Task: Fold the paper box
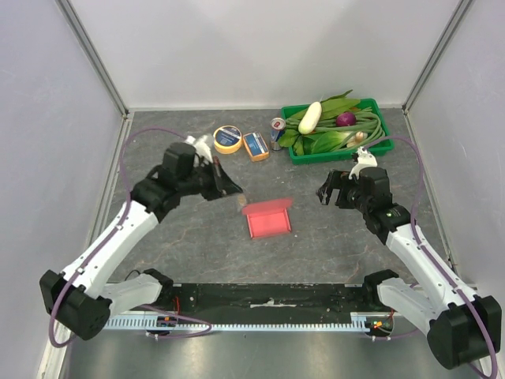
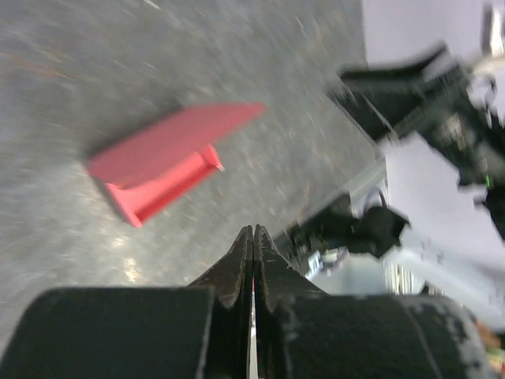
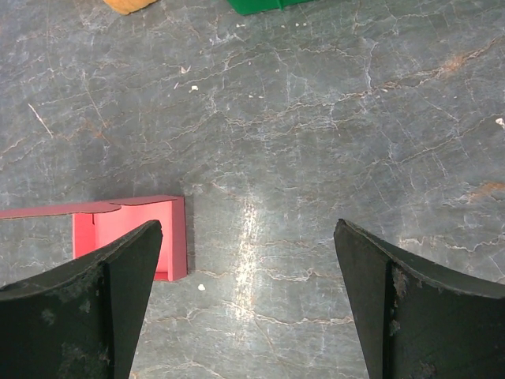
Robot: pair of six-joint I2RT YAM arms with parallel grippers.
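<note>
Left gripper pressed together, empty; right gripper spread wide, empty. Paper box rests on the table between them: walls appear erected, lid flap standing unclosed; closing judged outstanding

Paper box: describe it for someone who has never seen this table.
On the dark grey table, look near the middle, nearer than the green tray. The paper box lies there alone: shallow, pink-red, open-topped, with a flap along its far edge, unlike the small blue-and-orange box farther back.
</note>
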